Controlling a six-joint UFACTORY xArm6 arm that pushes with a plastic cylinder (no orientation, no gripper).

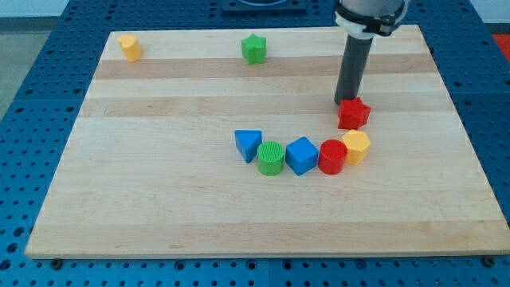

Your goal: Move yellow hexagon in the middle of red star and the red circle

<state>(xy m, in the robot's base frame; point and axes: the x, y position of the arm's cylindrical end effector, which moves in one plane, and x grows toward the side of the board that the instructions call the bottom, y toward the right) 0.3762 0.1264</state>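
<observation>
Our table (159, 215) lies bare along the view's bottom and left. We have no fingers; my tip (346, 102) touches the red star (354, 113) from the view's top-left. The yellow hexagon (356, 147), upright, sits just below the star, touching the red circle (331, 156) beside it.

a pale wooden board (159, 215) fills most of the frame, lying on a blue perforated table (32, 119) visible along left, right and bottom edges; even light.
</observation>
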